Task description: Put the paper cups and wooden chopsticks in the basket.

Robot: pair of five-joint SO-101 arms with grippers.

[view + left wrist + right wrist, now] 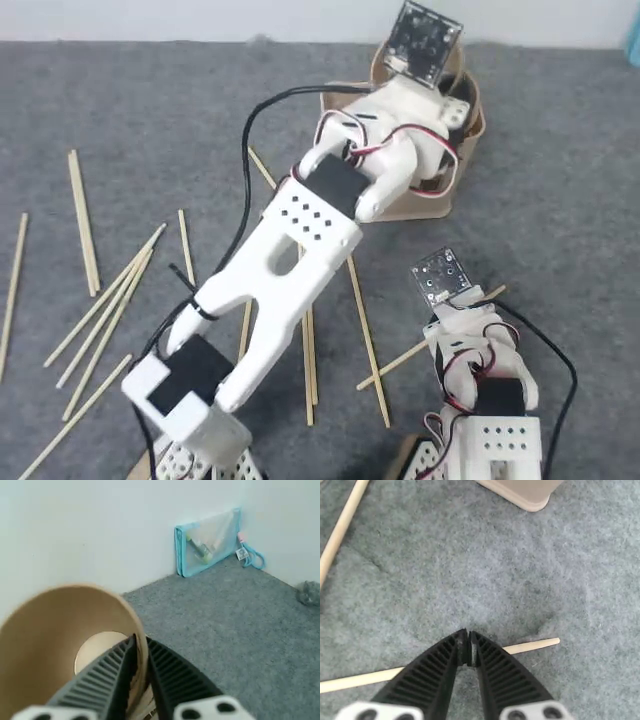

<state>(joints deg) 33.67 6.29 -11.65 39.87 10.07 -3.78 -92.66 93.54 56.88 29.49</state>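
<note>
1. The loose sticks (85, 220) are lying scattered on the carpet (560, 200), some with their ends close to the basket (425, 208). Several are crossing each other or running under the left arm (290, 250). A grab there is risking two coming up together, or one twisting out of the pinch.
2. The left gripper (141, 642) is pinching the wall of the cup (55, 625), with one finger inside and one outside. In the high view this arm is reaching over the basket. The cup is tilting with its mouth toward the wrist camera, so a release off-centre is likely landing it on the rim and sending it rolling onto the carpet. The thin wall may also be buckling under the squeeze.
3. The arm's wrist is covering the basket's inside, so I cannot tell how the cup is sitting against the rim, or what is lying in there.
4. The right gripper (469, 634) is sitting with its tips together, low over a stick (532, 646) near the basket's corner. The fingers are hiding whether they are touching it. Pressing down like this is risking rolling it away.
</note>
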